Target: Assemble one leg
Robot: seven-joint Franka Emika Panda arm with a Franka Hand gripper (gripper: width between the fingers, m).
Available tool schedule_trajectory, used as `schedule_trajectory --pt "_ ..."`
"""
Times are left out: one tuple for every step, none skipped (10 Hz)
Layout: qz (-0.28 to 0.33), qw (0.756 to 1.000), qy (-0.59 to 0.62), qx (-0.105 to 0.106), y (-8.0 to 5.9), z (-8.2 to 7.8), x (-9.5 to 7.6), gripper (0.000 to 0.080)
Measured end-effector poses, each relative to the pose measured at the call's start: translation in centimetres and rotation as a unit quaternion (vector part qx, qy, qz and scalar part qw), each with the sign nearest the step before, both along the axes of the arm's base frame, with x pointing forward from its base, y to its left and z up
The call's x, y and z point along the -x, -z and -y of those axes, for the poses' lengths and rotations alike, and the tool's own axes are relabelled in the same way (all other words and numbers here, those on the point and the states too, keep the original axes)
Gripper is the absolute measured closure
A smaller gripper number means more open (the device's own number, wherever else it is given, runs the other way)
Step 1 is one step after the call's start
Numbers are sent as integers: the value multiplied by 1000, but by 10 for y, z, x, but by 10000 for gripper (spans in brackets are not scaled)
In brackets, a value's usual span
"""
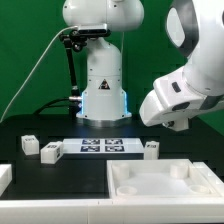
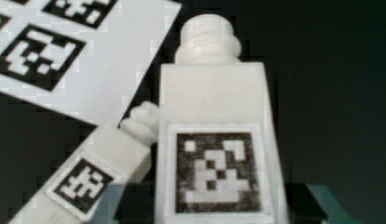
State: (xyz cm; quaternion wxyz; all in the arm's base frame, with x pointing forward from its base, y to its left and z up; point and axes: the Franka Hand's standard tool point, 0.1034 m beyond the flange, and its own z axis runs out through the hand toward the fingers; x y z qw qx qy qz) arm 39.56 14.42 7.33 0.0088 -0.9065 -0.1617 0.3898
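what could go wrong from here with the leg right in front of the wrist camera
1. A second leg lies tilted on the table below the held leg that fills the wrist view, apart from it. Lowering the held one may catch or drag the other.
2. The marker board sits close to the second leg, so a nudged leg might slide onto it.

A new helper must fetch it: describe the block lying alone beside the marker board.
Find the white marker board on the black table before the robot's base. The leg is the small white block off its end on the exterior view's right. It is alone; two other blocks sit off the opposite end.
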Motion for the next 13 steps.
schedule_trajectory --pt "-2 1000 0 1 1 0 2 509" --pt "20 1000 2 -4 3 -1 -4 509" --pt "70 997 5 -18 6 -1 -14 509" --pt "107 993 -10 -49 8 5 -26 509" --pt "173 982 -12 -71 1 8 -58 509" --pt "206 975 -12 -77 -12 10 -73 509" --pt "248 964 -20 -93 -21 13 -95 509" --pt "263 960 -21 -97 -25 17 -105 509" --pt "313 944 -16 -103 -23 18 -115 509" --pt "345 932 -14 -107 -21 21 -114 508" --pt "392 913 -14 -114 -21 25 -118 508" --pt "427 896 -13 -118 -19 30 -121 508" --pt "455 882 -7 -122 -21 36 -135 508"
